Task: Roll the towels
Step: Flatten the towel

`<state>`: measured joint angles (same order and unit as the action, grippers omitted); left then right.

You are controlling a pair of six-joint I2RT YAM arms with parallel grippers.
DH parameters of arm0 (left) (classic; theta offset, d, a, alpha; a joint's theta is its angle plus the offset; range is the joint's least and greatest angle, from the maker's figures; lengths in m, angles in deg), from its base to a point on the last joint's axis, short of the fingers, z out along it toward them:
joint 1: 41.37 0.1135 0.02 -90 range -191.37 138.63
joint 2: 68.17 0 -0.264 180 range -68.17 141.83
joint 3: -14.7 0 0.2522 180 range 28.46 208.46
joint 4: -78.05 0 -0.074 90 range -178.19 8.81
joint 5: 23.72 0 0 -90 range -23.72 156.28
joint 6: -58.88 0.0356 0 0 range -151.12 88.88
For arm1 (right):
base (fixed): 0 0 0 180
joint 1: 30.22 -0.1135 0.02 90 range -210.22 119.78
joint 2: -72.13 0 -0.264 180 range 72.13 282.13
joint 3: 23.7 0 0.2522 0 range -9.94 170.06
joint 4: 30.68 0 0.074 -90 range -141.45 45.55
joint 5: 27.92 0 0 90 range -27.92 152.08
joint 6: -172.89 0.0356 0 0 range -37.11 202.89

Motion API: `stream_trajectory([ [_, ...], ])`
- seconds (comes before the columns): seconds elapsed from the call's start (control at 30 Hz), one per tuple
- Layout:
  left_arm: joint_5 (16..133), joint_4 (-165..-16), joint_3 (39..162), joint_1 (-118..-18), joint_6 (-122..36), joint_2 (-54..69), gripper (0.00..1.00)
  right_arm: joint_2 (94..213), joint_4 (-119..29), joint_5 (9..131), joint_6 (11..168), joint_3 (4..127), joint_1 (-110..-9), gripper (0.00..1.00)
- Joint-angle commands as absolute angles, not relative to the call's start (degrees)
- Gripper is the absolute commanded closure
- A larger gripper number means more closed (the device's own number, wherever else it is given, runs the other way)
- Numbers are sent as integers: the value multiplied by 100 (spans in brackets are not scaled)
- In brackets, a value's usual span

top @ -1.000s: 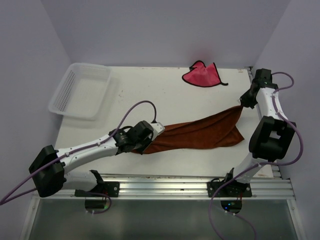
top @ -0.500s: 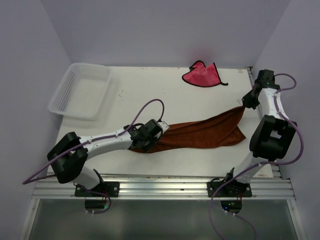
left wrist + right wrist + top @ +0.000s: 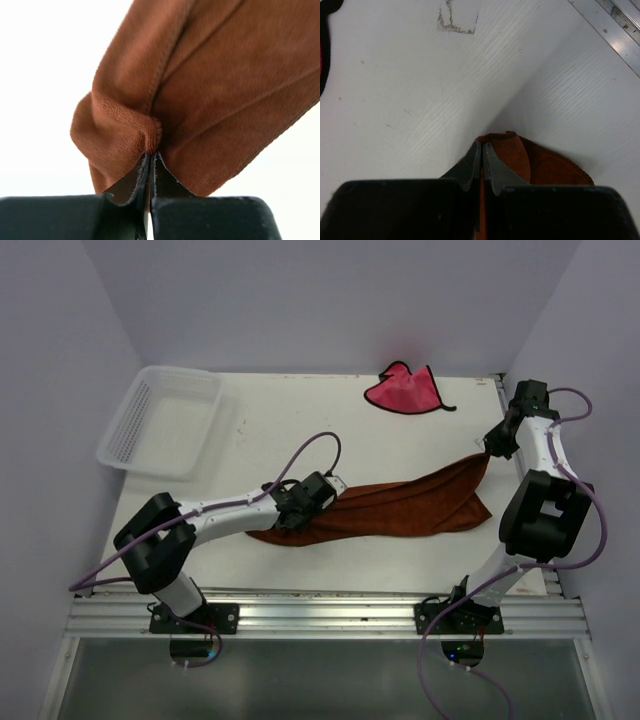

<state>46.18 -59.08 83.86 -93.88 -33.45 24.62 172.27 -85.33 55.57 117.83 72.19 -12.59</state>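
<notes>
The brown towel (image 3: 410,508) lies stretched in a long band across the near half of the table (image 3: 300,420), running from near the middle up toward the right edge. It is narrow at both ends and wider in between, with one loose corner hanging toward the front on the right.

Its left end is pinched in the left gripper (image 3: 298,512). In the left wrist view the gripper (image 3: 151,157) is closed tight on a bunched fold of the fuzzy cloth (image 3: 225,90), with a stitched hem running up from the grip.

The far right corner is caught in the right gripper (image 3: 487,448). The right wrist view shows that gripper (image 3: 481,147) pressed together with a small flap of brown cloth (image 3: 540,165) poking out just beside it, above the white table top. From the overhead view the towel's middle seems to rest on the table, though it may be lifted slightly; the angle does not settle this.

The pink towel (image 3: 402,390) lies crumpled at the far edge of the table, well apart from the brown one, its dark edging trailing to the right. A sliver of it shows at the left edge of the right wrist view (image 3: 324,45).

A white mesh basket (image 3: 160,420) sits at the far left corner, overhanging the table edge. A scuffed mark (image 3: 457,20) shows on the table ahead of the right gripper.
</notes>
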Motion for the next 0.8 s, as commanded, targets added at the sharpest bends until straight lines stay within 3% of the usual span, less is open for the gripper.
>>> stream_trajectory([
  [0.0,4491,-5945,8848,-9314,-3148,2289,100,17145,-8347,5487,11787,7215,-1264,100],
  [0.23,5291,-6243,9042,-8393,-2875,2077,100,17118,-8356,5487,11752,7206,-1264,100],
  [0.77,4176,-6041,9350,-7583,-2690,1954,100,16486,-8514,5724,11682,7206,-1457,100],
])
